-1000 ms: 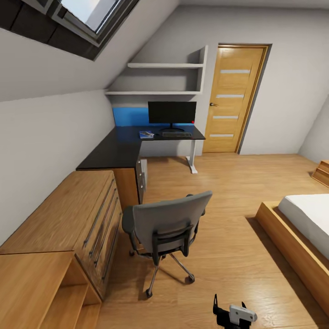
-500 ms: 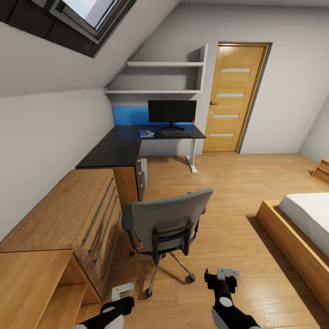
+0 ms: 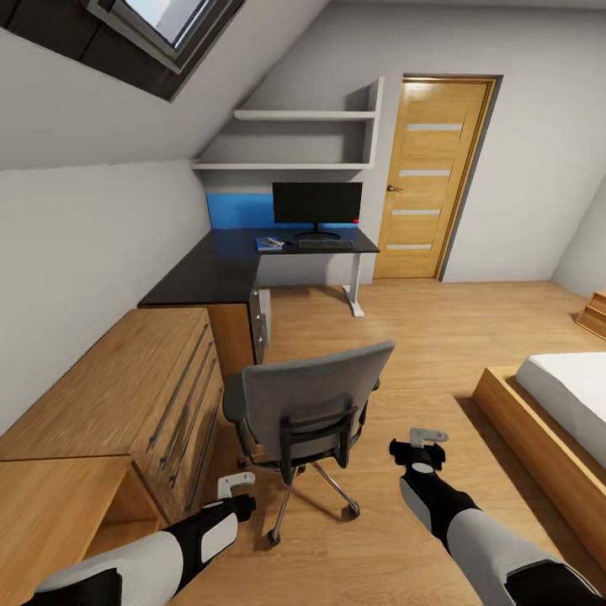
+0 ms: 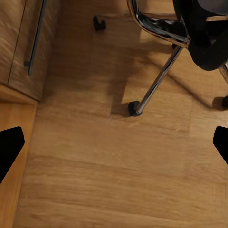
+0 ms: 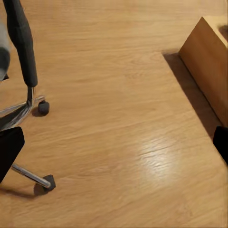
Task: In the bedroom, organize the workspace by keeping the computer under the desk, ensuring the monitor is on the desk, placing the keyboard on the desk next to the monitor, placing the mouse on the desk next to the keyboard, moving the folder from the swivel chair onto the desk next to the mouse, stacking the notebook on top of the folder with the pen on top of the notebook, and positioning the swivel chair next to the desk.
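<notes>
Two grippers flank the swivel chair (image 3: 307, 412), which stands on the oak floor (image 3: 438, 337) with its grey back toward the robot, well apart from the desk (image 3: 227, 269). The left gripper (image 3: 236, 486) hangs low beside the chair's chrome base, the right gripper (image 3: 427, 438) just off the backrest's far side — both spread wide and empty, touching nothing. On the desk the monitor (image 3: 317, 204) stands with the keyboard (image 3: 325, 244) in front of it and the folder (image 3: 269, 245) beside that; something small seems to lie on the folder, though it is too distant to name. A pale box below the desk corner may be the computer (image 3: 265, 313). Moving the chair looks like the step in hand: next, the arms must close in on the backrest and push it deskward.
</notes>
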Robot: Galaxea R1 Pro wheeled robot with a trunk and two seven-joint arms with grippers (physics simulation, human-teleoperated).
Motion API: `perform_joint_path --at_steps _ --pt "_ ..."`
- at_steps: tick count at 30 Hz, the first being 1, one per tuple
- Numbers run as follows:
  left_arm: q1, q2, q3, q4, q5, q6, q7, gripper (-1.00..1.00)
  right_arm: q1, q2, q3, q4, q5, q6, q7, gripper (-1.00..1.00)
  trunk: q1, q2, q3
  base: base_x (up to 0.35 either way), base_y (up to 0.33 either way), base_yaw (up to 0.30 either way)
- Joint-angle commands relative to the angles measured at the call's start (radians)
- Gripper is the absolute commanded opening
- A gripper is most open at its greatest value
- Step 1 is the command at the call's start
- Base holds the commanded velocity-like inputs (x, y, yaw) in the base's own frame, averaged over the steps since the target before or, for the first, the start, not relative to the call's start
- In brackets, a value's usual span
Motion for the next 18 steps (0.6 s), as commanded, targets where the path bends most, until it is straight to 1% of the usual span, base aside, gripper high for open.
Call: perform_joint_path --at_steps 1,4,7,12,15,16,18 --pt "-0.003 0.000 -0.008 -0.002 0.006 0.001 0.005 1.00 -0.003 -0.003 0.008 0.002 -0.017 -0.004 -0.003 1.00 0.004 -0.008 -0.004 0.000 0.000 0.000" --pt "-0.008 -0.004 -0.007 -0.002 0.007 0.003 0.002 1.00 -0.011 -0.009 0.008 0.015 -0.033 -0.002 -0.003 1.00 0.015 -0.029 -0.014 0.000 0.000 0.000" --pt "-0.009 -0.006 -0.009 -0.003 0.006 0.003 0.004 1.00 -0.013 -0.012 0.008 0.029 -0.036 0.000 -0.004 1.00 0.027 -0.050 -0.023 0.000 0.000 0.000" --pt "-0.010 -0.003 -0.008 -0.003 0.007 0.003 0.007 1.00 -0.014 -0.009 0.011 0.042 -0.038 0.000 -0.006 1.00 0.046 -0.085 -0.039 0.000 0.000 0.000" --pt "-0.010 -0.004 -0.010 -0.003 0.007 0.003 0.009 1.00 -0.013 0.006 0.015 0.039 -0.037 -0.004 -0.006 1.00 0.058 -0.106 -0.048 0.000 0.000 0.000" --pt "-0.010 -0.005 -0.010 -0.003 0.010 0.002 0.009 1.00 -0.012 0.036 0.014 0.039 -0.033 -0.007 -0.006 1.00 0.061 -0.113 -0.051 0.000 0.000 0.000" --pt "-0.010 -0.005 -0.011 -0.003 0.010 0.002 0.010 1.00 -0.011 0.044 0.014 0.040 -0.032 -0.007 -0.006 1.00 0.069 -0.127 -0.058 0.000 0.000 0.000"
